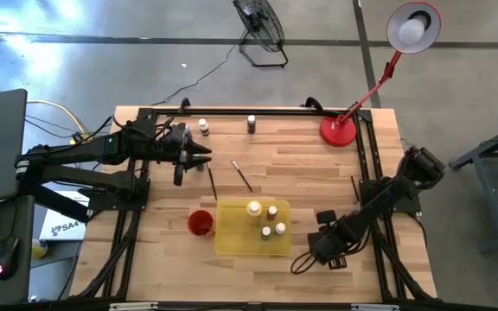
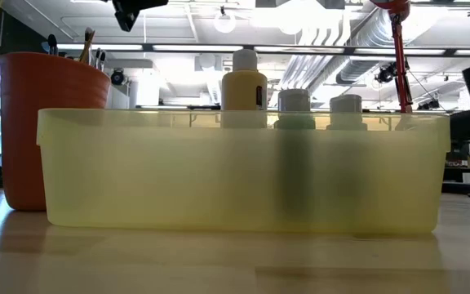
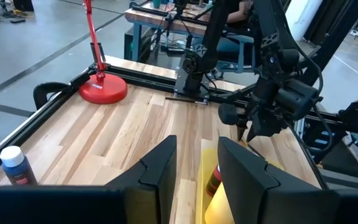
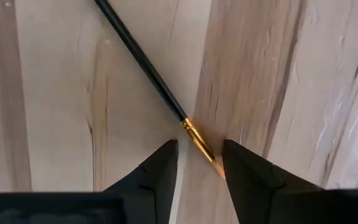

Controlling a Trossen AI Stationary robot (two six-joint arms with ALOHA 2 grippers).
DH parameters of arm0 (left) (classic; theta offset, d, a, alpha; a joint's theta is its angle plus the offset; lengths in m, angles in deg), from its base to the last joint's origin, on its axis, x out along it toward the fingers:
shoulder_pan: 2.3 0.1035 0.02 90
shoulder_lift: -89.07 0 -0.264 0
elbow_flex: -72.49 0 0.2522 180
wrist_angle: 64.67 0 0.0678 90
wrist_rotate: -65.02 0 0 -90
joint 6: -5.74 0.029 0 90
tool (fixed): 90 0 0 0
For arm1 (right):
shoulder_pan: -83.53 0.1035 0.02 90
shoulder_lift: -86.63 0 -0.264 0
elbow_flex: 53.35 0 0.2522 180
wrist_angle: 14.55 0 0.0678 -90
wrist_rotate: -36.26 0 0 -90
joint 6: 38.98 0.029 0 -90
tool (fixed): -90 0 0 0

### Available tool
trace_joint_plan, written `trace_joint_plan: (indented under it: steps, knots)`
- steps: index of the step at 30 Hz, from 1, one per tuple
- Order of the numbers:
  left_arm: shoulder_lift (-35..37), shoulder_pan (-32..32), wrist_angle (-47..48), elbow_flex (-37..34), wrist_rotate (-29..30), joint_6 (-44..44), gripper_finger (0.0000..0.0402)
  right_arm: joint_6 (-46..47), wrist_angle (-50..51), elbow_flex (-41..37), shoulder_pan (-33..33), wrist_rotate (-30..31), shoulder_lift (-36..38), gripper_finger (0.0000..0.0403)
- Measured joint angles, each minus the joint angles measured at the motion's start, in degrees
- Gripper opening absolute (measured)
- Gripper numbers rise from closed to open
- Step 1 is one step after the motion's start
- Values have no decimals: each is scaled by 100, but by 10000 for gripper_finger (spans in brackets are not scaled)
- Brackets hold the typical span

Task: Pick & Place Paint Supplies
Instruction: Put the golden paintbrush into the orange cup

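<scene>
High view: left gripper [image 1: 204,158] over table's far-left area, fingers apart w/ a gap, nothing between. Right gripper [image 1: 325,244] low near table's [image 1: 318,164] front-right edge, tips at a thin dark paintbrush [image 1: 302,262] lying on the wood. Yellow tray [image 1: 232,238] at front-centre w/ four paint bottles [image 1: 266,221] standing inside; red cup [image 1: 200,223] touching or just beside tray's left wall. Two loose brushes [image 1: 243,175] on bare wood betw. left gripper and tray. Two more bottles [image 1: 251,124] near far edge. Red lamp [image 1: 339,130] at far-right corner.

Low view: translucent tray wall across frame; large yellowish bottle [image 2: 244,80] plus two pale-capped ones rising above rim. Cup at tray's left end, brush handles [image 2: 88,45] sticking out of it.

Left wrist view: own fingers [image 3: 157,171] parted, empty; tray edge seen past them. Blue bottle [image 3: 13,165] by table's far edge. Lamp base ahead, right arm beyond.

Right wrist view: fingers [image 4: 160,168] spread to either side of brush's gold ferrule [image 4: 199,140], not clamped; brush flat on wood, handle running diagonally away.
</scene>
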Motion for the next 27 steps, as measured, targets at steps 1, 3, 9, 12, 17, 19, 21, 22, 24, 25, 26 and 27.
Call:
trace_joint_plan:
  steps: [1,3,9,12,17,19,21,22,24,25,26,27]
  knots:
    - [0,0,2,0,2,-4,115,1,0,0,7,-7,-37,124]
    - [0,0,2,0,2,-6,115,10,-26,4,49,22,-81,122]
    - [0,0,2,0,20,-6,115,210,-107,-4,68,-18,-86,83]
    - [0,0,2,0,21,-4,115,228,-184,-11,68,-98,-88,56]
    - [0,0,2,0,20,-3,115,278,-280,-15,68,-188,-90,20]
    - [0,0,2,0,19,-2,115,359,-280,-15,65,-234,-90,9]
    - [0,0,2,0,19,-2,115,371,-284,-17,62,-298,-90,7]
    - [0,0,2,0,19,-2,115,394,-282,-17,62,-316,-90,7]
    - [0,0,2,0,19,-2,115,524,-267,-17,62,-341,-90,6]
    - [0,0,2,0,19,0,115,578,-257,-17,62,-353,-90,5]
    - [0,0,2,0,19,0,115,598,-251,-17,62,-361,-88,5]
    - [1,0,2,0,19,0,115,601,-249,-19,62,-365,-78,5]
